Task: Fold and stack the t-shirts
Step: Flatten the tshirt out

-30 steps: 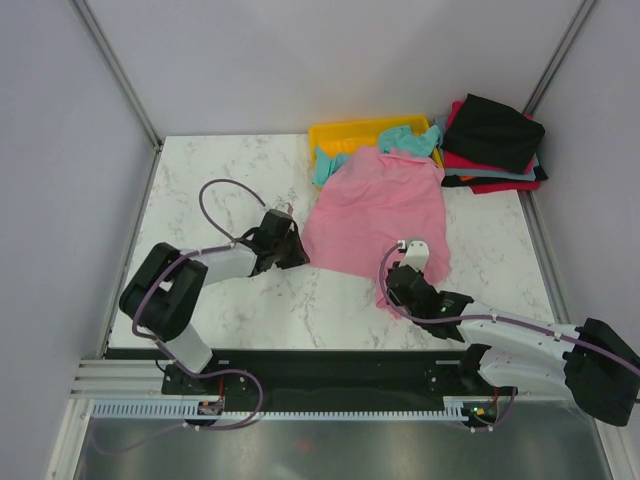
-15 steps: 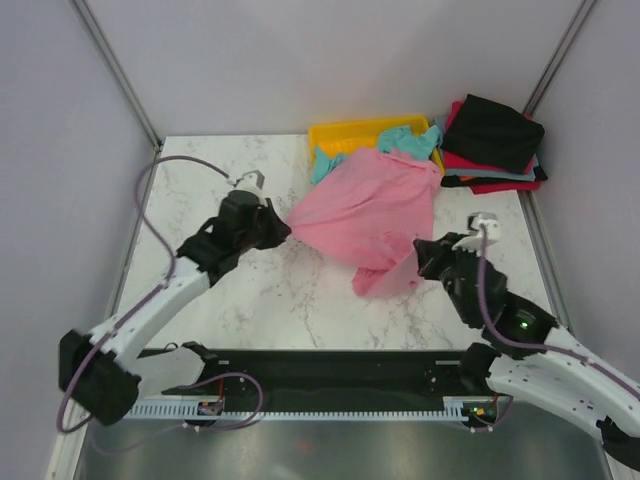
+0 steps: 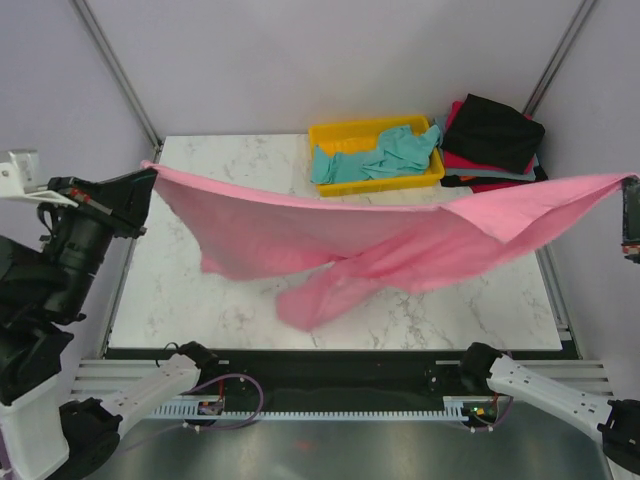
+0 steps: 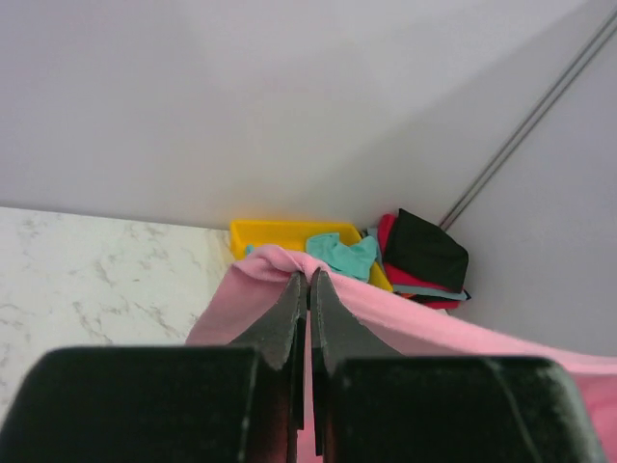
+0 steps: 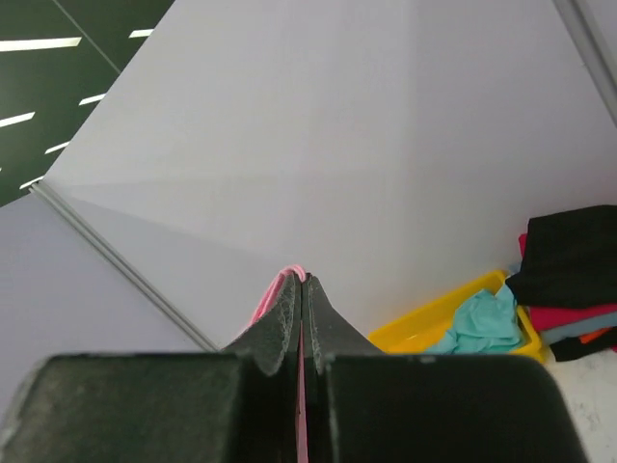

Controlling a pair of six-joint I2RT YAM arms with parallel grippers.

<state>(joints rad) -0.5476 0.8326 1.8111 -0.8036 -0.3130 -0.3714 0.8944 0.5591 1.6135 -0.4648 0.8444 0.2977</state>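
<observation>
- Grips one corner of the wide pink cotton t-shirt (image 3: 400,240) in the tightly closed left gripper (image 4: 308,280).
- Pinches the opposite corner in the closed right gripper (image 5: 301,281).
- Hangs stretched between both, sagging below.

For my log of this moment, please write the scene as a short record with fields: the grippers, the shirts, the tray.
held item: soft pink cotton t-shirt, stretched wide in the air above the white marble table
left gripper: shut on one end of it
right gripper: shut on the other end
hanging part: one fold sags toward the near edge
yellow plastic tray: at the back, holds a crumpled teal garment
stack: back right corner, folded black t-shirt on top, red t-shirt under it
</observation>
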